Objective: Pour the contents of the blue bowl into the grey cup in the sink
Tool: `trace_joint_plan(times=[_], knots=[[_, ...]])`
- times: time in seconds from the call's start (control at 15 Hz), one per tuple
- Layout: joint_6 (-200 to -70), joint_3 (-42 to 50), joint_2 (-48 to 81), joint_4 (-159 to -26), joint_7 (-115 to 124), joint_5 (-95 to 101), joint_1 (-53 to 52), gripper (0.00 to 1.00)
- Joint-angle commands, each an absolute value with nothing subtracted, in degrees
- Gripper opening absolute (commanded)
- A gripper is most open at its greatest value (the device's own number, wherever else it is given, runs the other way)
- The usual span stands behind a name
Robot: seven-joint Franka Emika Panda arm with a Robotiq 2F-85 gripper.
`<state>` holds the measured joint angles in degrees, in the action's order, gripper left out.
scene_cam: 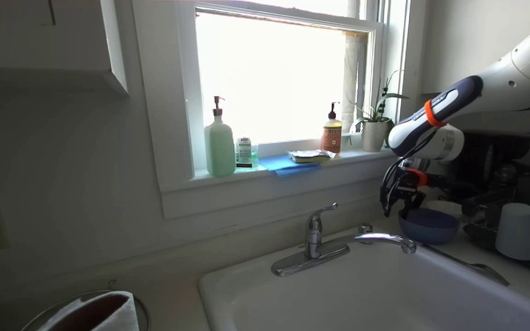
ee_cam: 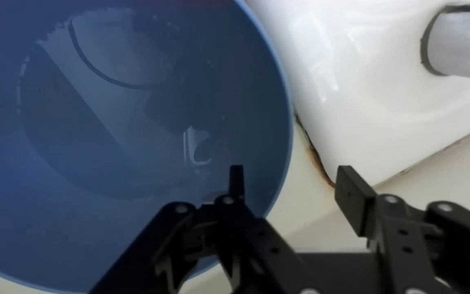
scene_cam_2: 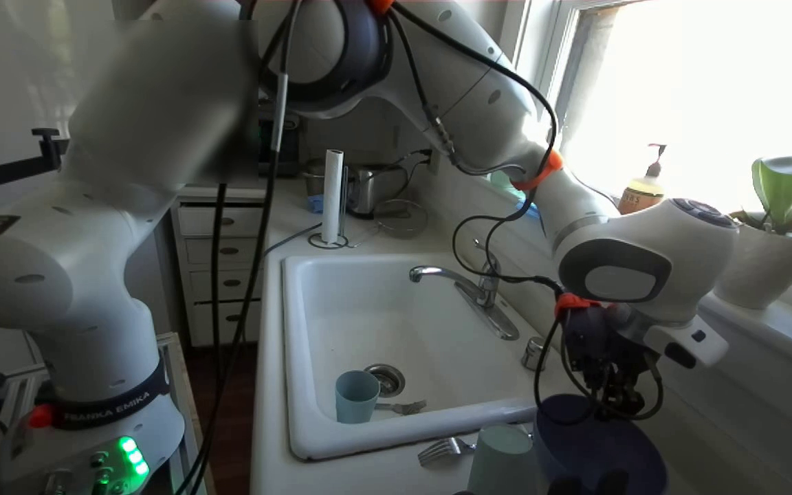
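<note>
The blue bowl [scene_cam: 428, 226] stands on the counter beside the sink's corner, in both exterior views [scene_cam_2: 595, 450]. In the wrist view the bowl [ee_cam: 108, 122] holds what looks like clear liquid with reflections. My gripper [ee_cam: 292, 179] is open at the bowl's edge. One finger is over the bowl's inside and the other is outside, with the rim between them; neither finger appears to touch it. The gripper also shows in an exterior view [scene_cam: 400, 209]. The grey-blue cup [scene_cam_2: 357, 397] stands upright in the white sink [scene_cam_2: 382, 302], near the drain.
The chrome faucet [scene_cam_2: 437, 273] reaches over the sink. A fork [scene_cam_2: 406, 408] lies by the cup. Another fork [scene_cam_2: 445, 450] lies on the counter by a second pale cup [scene_cam_2: 502, 457], upside down at the dish rack [scene_cam: 481, 209]. A potted plant [scene_cam: 375, 133] stands on the windowsill.
</note>
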<state>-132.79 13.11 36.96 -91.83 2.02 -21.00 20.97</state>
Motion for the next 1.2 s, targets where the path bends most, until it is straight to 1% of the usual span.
trace_joint_plan(times=[0.0, 0.27, 0.33, 0.4, 0.47, 0.53, 0.73, 0.8, 0.87, 0.93, 1.0, 1.13], knots=[[-128.2, 12.7, 39.2, -86.6, 4.8, -18.1, 22.1, 0.3], [-125.7, 13.2, 40.5, -84.4, 6.7, -16.0, 22.2, 0.02], [-125.3, 13.2, 40.8, -84.0, 7.4, -15.9, 22.3, 0.45], [-124.8, 13.2, 41.0, -83.7, 7.7, -15.7, 22.4, 0.41], [-124.4, 13.3, 41.2, -83.3, 8.0, -15.5, 22.4, 0.42], [-124.2, 13.4, 41.4, -83.3, 8.3, -15.3, 22.3, 0.47], [-122.2, 13.4, 42.1, -82.6, 8.9, -14.8, 22.6, 0.67], [-121.8, 13.3, 42.3, -82.4, 9.0, -14.7, 22.7, 0.59], [-121.1, 13.2, 42.4, -82.2, 8.9, -14.7, 22.8, 0.31], [-120.4, 13.2, 42.6, -81.8, 8.8, -14.7, 23.0, 0.34], [-119.8, 13.1, 42.6, -81.6, 8.7, -14.8, 23.1, 0.32], [-118.8, 13.1, 42.8, -81.1, 8.6, -14.8, 23.3, 0.17]])
